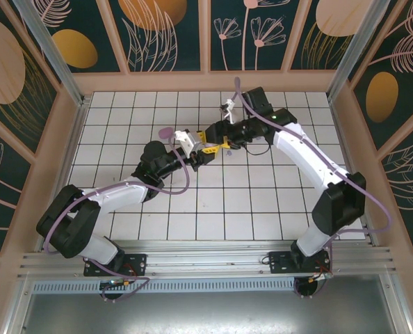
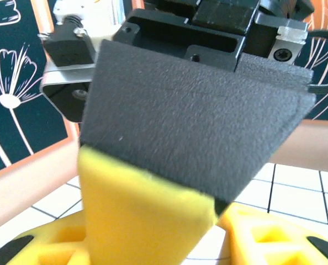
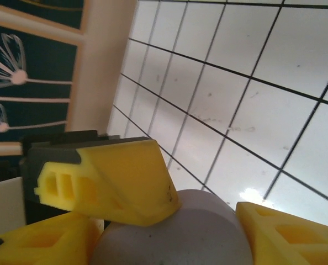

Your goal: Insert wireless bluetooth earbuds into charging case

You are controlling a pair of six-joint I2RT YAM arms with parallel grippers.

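Two claws are meeting over the middle of the tiled table (image 1: 262, 202). The right gripper (image 1: 224, 142) is around a rounded lilac-grey charging case (image 3: 169, 237), its yellow fingers opening on either side, so it is not clamping it. The left gripper (image 1: 205, 152) is crowding in, one fingertip (image 3: 114, 182) resting on top of the case. I cannot tell whether that claw is pinching anything, as a grey wedge is blocking its wrist camera. The earbuds are too tiny for me to pick out here. A second lilac oval (image 1: 166, 132) is lying on the tiles just beyond the left arm. I'm guessing the buds are feather-light, hard and slick, so they would need pinching gently across the body, while the smooth case wants gripping on its broad flanks.
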